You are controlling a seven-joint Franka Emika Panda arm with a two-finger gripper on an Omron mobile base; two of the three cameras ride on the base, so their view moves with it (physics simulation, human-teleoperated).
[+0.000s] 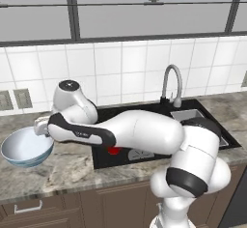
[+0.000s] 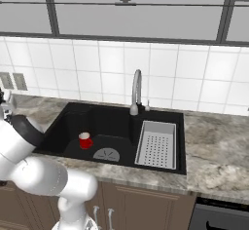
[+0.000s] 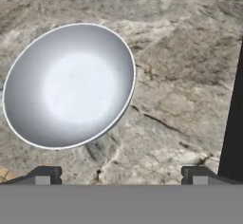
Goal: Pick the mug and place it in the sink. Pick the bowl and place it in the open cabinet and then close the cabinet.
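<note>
While mug stands upright in sink, bowl tilts mouth-up.

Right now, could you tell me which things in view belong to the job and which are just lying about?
Job:
- mug, in the sink
- bowl, on the counter
- gripper, open above the bowl

Lying about:
- faucet
- drainer tray
- wall outlets

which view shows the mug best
The right base view: the mug sits whole and unobstructed on the floor of the sink, near the round drain. In the left base view only a red sliver of it peeks from under the white arm.
</note>
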